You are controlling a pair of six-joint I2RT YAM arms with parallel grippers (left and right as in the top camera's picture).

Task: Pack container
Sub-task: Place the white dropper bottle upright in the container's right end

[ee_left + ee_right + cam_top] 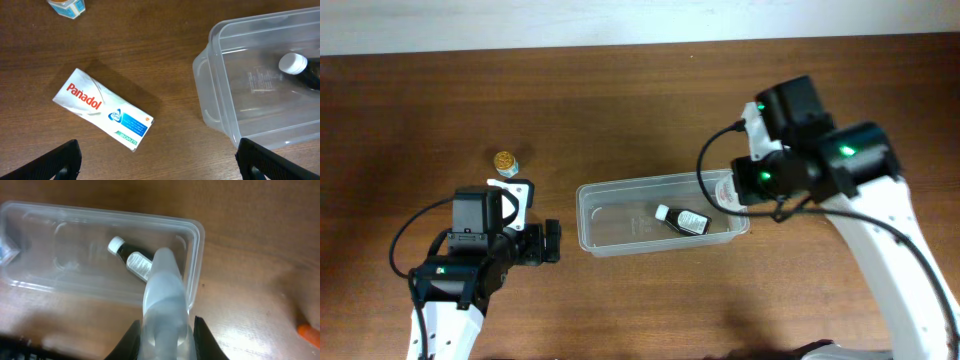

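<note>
Container [620,192]: clear tub, sitting upright near the middle of the table [640,90], long sides running parallel to the far and near edges. I'm seeing one dark bottle with a white cap [682,218] lying on its side inside, in the right half, cap pointing toward the left end.

Right pincer [165,332]: hanging over the right end of the container, clenched on a translucent white bottle [162,280]. The bottle is pointing down toward the tub's right wall. I cannot tell whether it is touching the rim. Overhead, the right pincer [730,190] is covering that short end.

Left pincer [157,147]: released, fingers [57,160] standing wide apart with nothing between them, hovering over the Panadol box, off the container's left end. Overhead it is sitting between the tub and the left edge of the table.

Panadol box [102,110]: white carton, lying flat and skewed on the table, well apart from the tub's left end.

Small jar with a gold lid [504,160]: standing alone toward the far-left part of the table, beyond the left arm.

Orange object [310,332]: showing at the frame edge in the right wrist view, too cut off to identify.
</note>
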